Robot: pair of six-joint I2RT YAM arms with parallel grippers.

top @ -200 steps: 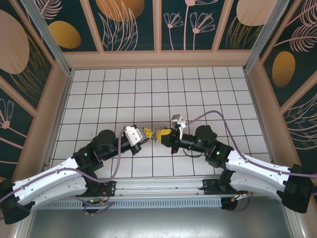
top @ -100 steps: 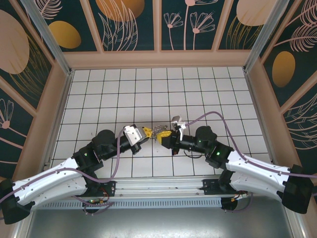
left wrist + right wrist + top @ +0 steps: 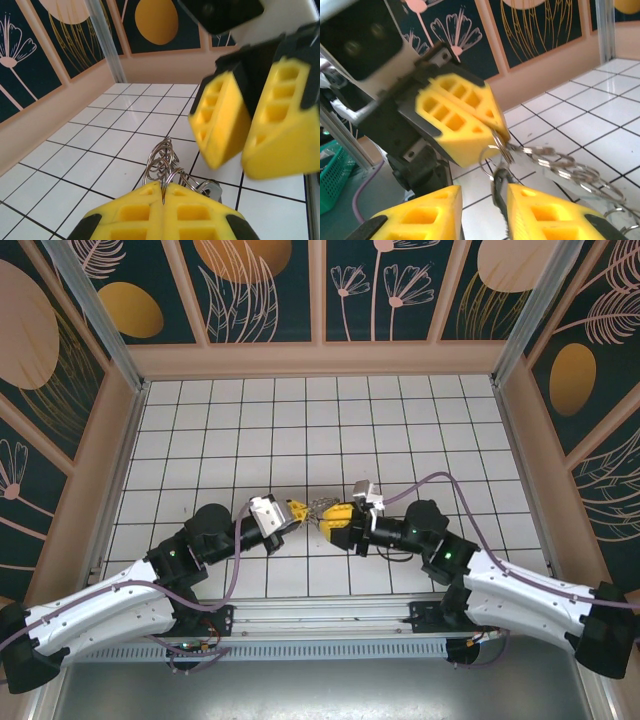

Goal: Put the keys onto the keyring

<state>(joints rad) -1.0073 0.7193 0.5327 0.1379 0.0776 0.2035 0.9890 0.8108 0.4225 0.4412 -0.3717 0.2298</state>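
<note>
Yellow fingers of my left gripper (image 3: 162, 186) are pressed flat together. The keyring (image 3: 161, 161) begins right at their seam, where one of its wire loops is pinched. The rest of the grey rings spill out from the tips in a loose bunch.

Just across the keyring, my right gripper (image 3: 484, 194) faces the left one, almost nose to nose with it. Its fingers stand spread with a clear gap between them and clamp nothing. A thin dark piece (image 3: 499, 192) hangs from the keyring's nearest loop down into that gap, close to one finger. I cannot tell whether it touches the finger, or what the piece is.

From the pinched loop the keyring trails away as a sagging chain of rings. I cannot tell whether its far loops rest on the floor.

Under the keyring lies the white tiled floor (image 3: 250, 430) with dark grout lines, bare on every side of the ring. Beyond the keyring the tiles run to a pale wooden border (image 3: 320, 360). Behind that stand dark teal wall panels (image 3: 290, 300) with orange ovals and pink line-drawn flowers. A metal post (image 3: 107, 42) stands in the corner, well apart from the keyring.
</note>
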